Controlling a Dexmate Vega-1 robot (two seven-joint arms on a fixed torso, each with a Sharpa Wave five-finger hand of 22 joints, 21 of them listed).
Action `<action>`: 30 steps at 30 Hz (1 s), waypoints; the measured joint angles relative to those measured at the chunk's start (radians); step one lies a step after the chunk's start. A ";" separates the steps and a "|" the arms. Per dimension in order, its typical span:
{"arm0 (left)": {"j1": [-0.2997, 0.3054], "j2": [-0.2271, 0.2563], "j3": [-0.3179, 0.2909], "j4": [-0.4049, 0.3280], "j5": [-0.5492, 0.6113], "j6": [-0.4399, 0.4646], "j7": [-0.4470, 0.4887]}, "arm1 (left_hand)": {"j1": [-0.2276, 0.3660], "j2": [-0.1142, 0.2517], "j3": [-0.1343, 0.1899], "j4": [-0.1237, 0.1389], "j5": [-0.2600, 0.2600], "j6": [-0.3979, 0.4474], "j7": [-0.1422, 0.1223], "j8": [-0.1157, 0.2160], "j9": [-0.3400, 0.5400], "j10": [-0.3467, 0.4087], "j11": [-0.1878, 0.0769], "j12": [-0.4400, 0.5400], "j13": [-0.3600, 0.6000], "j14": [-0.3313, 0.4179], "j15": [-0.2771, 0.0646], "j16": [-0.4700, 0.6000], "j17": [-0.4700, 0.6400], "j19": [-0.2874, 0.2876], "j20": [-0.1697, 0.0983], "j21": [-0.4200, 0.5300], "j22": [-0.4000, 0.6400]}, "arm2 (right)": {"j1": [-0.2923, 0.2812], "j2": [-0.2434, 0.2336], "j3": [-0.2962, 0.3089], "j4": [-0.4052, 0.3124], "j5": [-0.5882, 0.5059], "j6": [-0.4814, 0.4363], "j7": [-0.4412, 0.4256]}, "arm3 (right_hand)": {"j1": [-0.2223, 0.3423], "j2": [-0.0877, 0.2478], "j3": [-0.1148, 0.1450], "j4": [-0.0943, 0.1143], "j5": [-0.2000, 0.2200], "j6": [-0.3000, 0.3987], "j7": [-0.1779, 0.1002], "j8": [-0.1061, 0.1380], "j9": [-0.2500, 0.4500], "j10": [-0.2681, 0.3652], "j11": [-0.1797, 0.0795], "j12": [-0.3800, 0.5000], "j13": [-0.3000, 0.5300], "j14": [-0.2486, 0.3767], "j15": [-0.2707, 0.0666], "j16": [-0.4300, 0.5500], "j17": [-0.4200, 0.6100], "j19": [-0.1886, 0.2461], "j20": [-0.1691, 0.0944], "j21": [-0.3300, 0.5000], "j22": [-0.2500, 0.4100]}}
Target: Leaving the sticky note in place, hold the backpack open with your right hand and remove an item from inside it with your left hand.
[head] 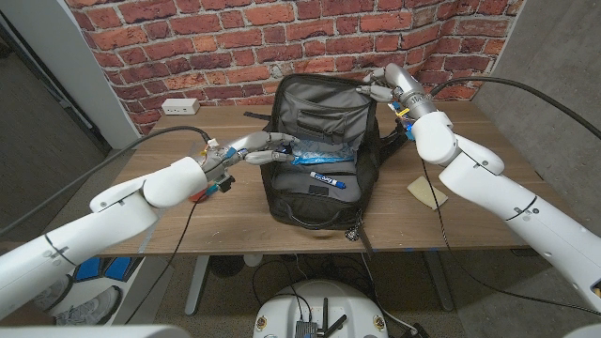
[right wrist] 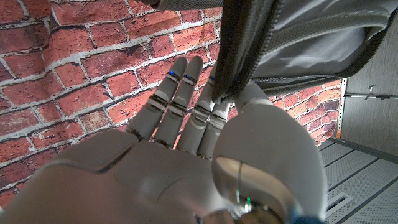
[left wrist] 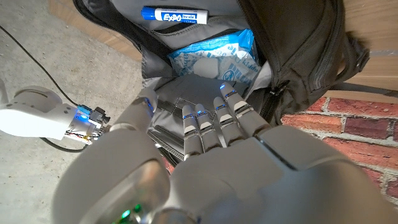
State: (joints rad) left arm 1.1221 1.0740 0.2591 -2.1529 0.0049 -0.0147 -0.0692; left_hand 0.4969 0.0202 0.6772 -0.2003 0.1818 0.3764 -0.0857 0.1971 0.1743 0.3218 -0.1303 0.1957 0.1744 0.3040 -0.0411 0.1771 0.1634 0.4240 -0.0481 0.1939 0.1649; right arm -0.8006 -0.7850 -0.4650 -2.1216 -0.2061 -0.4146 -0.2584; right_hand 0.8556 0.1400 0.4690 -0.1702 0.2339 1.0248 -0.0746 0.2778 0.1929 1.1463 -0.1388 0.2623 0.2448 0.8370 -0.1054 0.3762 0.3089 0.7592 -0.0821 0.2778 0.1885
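While the black backpack (head: 319, 160) lies on its back near the middle of the wooden table (head: 235, 230), its front flap stands up at the far side and shows a grey lining. Its long axis runs from near to far, with the open top edge toward the robot and the bottom toward the far brick wall. The right hand (head: 383, 86) is at the far right corner of the flap; in the right wrist view the thumb and fingers (right wrist: 186, 93) pinch the dark edge of the flap, so this hand holds the backpack open. The left hand (head: 272, 148) comes in from the left and reaches into the main compartment with its fingers stretched out and a little apart; in the left wrist view the fingertips (left wrist: 221, 99) are at the grey lining just beside a blue and white plastic packet (left wrist: 217, 56), and nothing is in the grasp. A blue and white marker (head: 324, 178) lies in the near part of the backpack, its length going left to right. On the table to the right of the backpack, well apart from it, lies a pale yellow sticky note (head: 429, 194). A white power strip (head: 180, 106) rests at the far left of the table.
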 measured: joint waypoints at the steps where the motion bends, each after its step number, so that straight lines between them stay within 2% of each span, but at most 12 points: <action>1: -0.013 0.000 0.008 0.002 0.003 0.000 -0.006 | 0.009 0.001 0.000 0.000 0.000 0.000 0.000 0.000 0.000 0.000 0.000 0.000 0.000 0.000 0.000 0.000 0.000 0.000 0.000 0.000 0.000 | 0.000 0.000 0.000 0.002 0.000 0.003 -0.001 | 0.000 0.000 0.000 0.000 0.000 0.000 0.000 0.000 0.000 0.000 0.000 0.000 0.000 0.000 0.000 0.000 0.001 0.000 0.000 0.000 0.000; 8: -0.084 0.001 0.050 0.010 0.038 0.003 -0.059 | 0.079 -0.045 -0.003 -0.003 0.000 0.002 -0.012 0.000 0.000 0.006 -0.008 0.000 0.000 0.000 0.000 0.000 0.000 0.004 0.004 0.000 0.000 | 0.000 0.005 0.003 0.017 0.003 0.023 -0.006 | 0.000 0.000 0.000 0.000 0.000 0.004 0.003 -0.003 0.000 0.000 0.000 0.000 0.000 0.000 0.000 0.000 0.005 0.000 0.000 0.000 0.000; 13: -0.131 0.005 0.079 0.010 0.070 0.006 -0.090 | 0.121 -0.064 -0.009 0.000 0.000 0.012 -0.022 0.000 0.000 0.012 -0.017 0.000 0.000 0.000 0.000 0.000 0.000 0.007 0.007 0.000 0.000 | -0.001 0.007 0.006 0.022 0.006 0.032 -0.009 | 0.000 0.000 0.000 0.000 0.000 0.006 0.001 -0.004 0.001 0.000 0.000 0.000 0.000 0.000 0.000 0.000 0.005 0.000 0.000 0.000 0.000; 30: -0.293 -0.007 0.181 -0.001 0.237 -0.004 -0.231 | 0.208 -0.090 -0.014 0.006 0.000 0.012 -0.034 0.000 0.000 0.018 -0.032 -0.003 0.000 0.012 -0.002 0.000 0.000 0.007 0.007 0.000 0.000 | -0.006 0.018 0.015 0.035 0.017 0.053 -0.019 | 0.000 0.000 -0.005 0.001 -0.002 0.006 0.001 -0.008 0.000 0.000 0.000 -0.004 0.000 0.000 0.000 0.000 0.009 0.000 0.000 0.000 0.000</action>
State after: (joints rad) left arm 0.8290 1.0665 0.4404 -2.1541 0.2416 -0.0185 -0.3002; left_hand 0.7047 -0.0698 0.6633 -0.1947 0.1817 0.3888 -0.1194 0.1971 0.1743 0.3398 -0.1625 0.1922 0.1743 0.3165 -0.0428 0.1771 0.1634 0.4312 -0.0409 0.1938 0.1649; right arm -0.8062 -0.7674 -0.4503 -2.0868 -0.1887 -0.3612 -0.2773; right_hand 0.8558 0.1398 0.4637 -0.1689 0.2319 1.0306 -0.0735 0.2700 0.1933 1.1463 -0.1388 0.2585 0.2445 0.8369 -0.1053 0.3763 0.3176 0.7592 -0.0821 0.2778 0.1885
